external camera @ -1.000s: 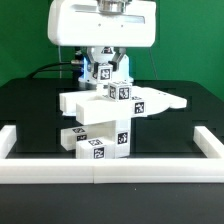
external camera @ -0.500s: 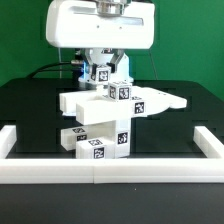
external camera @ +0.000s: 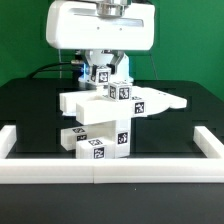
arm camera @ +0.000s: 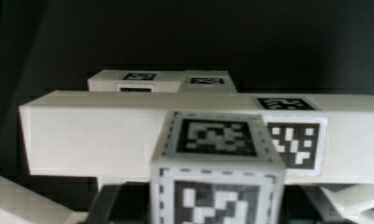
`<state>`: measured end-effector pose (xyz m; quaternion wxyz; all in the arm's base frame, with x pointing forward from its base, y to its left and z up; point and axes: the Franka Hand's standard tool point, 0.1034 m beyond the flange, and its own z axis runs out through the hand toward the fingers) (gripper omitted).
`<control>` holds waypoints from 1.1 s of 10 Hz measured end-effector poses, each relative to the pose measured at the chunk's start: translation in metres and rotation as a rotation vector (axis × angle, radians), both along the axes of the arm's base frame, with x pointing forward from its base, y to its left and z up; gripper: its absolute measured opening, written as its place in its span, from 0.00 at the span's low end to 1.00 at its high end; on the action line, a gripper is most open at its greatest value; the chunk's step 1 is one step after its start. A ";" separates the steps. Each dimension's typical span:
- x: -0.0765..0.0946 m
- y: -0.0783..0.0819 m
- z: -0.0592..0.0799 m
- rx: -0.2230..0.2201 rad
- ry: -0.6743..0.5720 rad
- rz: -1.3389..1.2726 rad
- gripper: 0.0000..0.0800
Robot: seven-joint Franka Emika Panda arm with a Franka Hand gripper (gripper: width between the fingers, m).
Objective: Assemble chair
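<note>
Exterior view: chair (external camera: 105, 118) stands mid-surface (external camera: 30, 110), inside the white border rail (external camera: 100, 168). Pincer (external camera: 108, 76) sits low behind its top block; it is closed on a small tagged block. Wrist view: tagged chair blocks (arm camera: 166, 130) fill frame; fingers partly seen.

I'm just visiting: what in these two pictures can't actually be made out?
- Gripper: the wrist view shows only parts of the fingers.
- Chair's back side: hidden in both views.
- Tag patterns: too small in the exterior view.
</note>
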<state>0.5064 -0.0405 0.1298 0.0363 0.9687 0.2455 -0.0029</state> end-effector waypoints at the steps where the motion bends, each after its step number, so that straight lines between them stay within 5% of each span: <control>1: 0.001 0.000 -0.001 -0.003 -0.006 0.001 0.36; 11: 0.001 -0.003 -0.007 -0.016 -0.023 0.008 0.36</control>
